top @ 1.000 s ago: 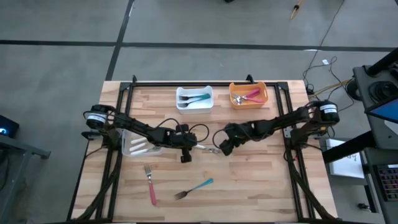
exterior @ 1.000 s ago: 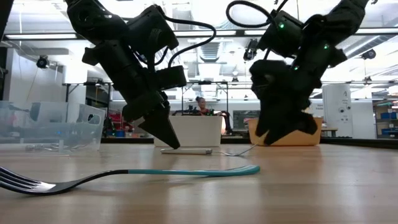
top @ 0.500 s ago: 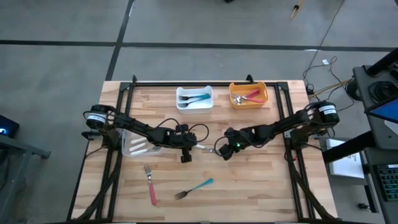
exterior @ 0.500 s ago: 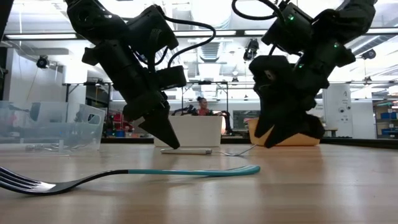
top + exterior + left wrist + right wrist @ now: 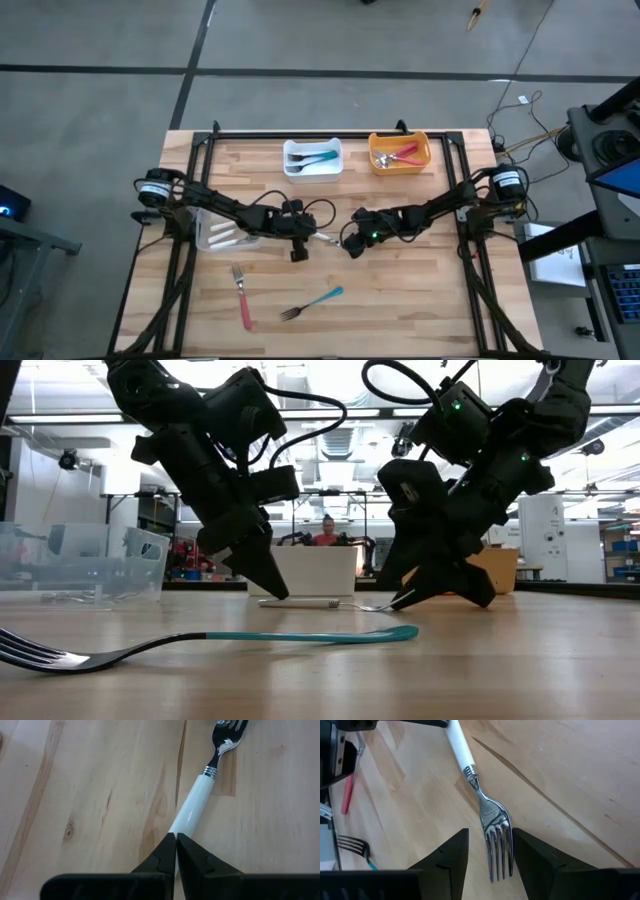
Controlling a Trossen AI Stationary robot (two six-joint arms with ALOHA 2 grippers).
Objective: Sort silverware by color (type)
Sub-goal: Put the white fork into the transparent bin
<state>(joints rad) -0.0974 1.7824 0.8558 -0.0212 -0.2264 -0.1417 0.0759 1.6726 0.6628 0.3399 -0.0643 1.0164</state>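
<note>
Near the middle of the wooden tabletop (image 5: 420,290), seen from above: white-handled fork (image 5: 332,238) lying flat between two dark grippers. Left gripper (image 5: 300,240) at the handle end, fingers pressed together; right gripper (image 5: 350,243) at the tine end, fingers spread apart.

From the left wrist camera: closed fingertips (image 5: 176,851) meeting right over the end of the white handle (image 5: 192,810), tips set on top of it rather than around it; metal head pointing away.

From the right wrist camera: tines (image 5: 500,852) lying between the two open fingers (image 5: 445,857), no contact visible on either side; a pink handle (image 5: 348,792) and dark fork tines at the picture's edge.

From table height: left gripper tip (image 5: 272,582) down at the tabletop by the white handle end (image 5: 300,602); right gripper (image 5: 435,595) low over the metal end. Teal-handled fork (image 5: 200,643) large in the foreground, well apart from both. Clear bin (image 5: 80,565) off to one side, with silverware inside; a person far back in the room.

From above: pink-handled fork (image 5: 242,297) and the teal-handled fork (image 5: 312,304) on the near boards; white bin (image 5: 312,158) with teal pieces, orange bin (image 5: 400,152) with pink pieces, both at the far edge; clear bin (image 5: 215,232) under the left arm.
</note>
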